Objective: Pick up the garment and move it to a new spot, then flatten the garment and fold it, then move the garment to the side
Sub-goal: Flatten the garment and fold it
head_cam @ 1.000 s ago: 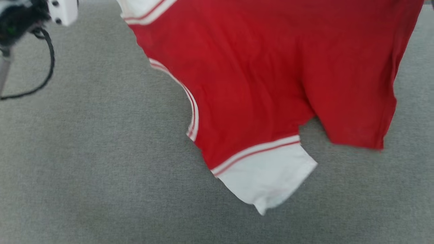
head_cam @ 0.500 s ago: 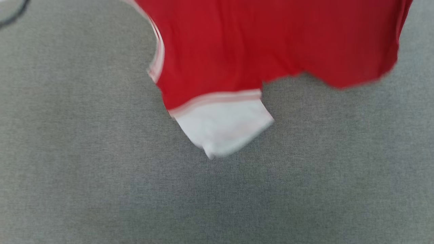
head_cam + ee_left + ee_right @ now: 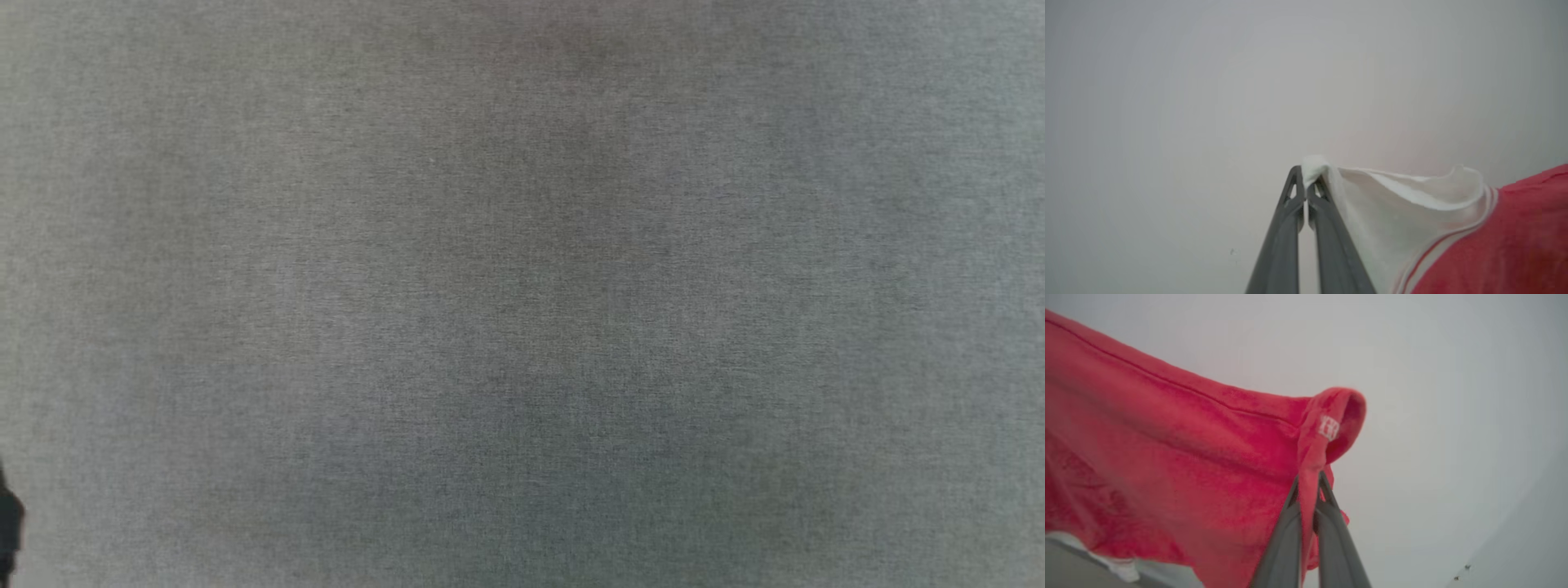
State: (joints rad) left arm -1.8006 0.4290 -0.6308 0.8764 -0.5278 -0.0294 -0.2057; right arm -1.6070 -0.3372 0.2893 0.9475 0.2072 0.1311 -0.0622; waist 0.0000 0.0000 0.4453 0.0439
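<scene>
**Desk:** Where is the garment (image 3: 1167, 457)?

**Photographer:** Aloft. The left gripper (image 3: 1305, 185) is clenched on the tip of a white sleeve (image 3: 1392, 216). The right gripper (image 3: 1308, 486) is pinched tight on a bunched red edge. The shirt hangs between the two arms against a pale backdrop.

**Desk:** And progress?

**Photographer:** Early, I judge. The pick-up looks done and the carry to a new spot appears under way. Nothing lies on the grey cloth surface (image 3: 522, 294) under the head camera. Setting down, flattening, folding and the move to the side all remain.
</scene>
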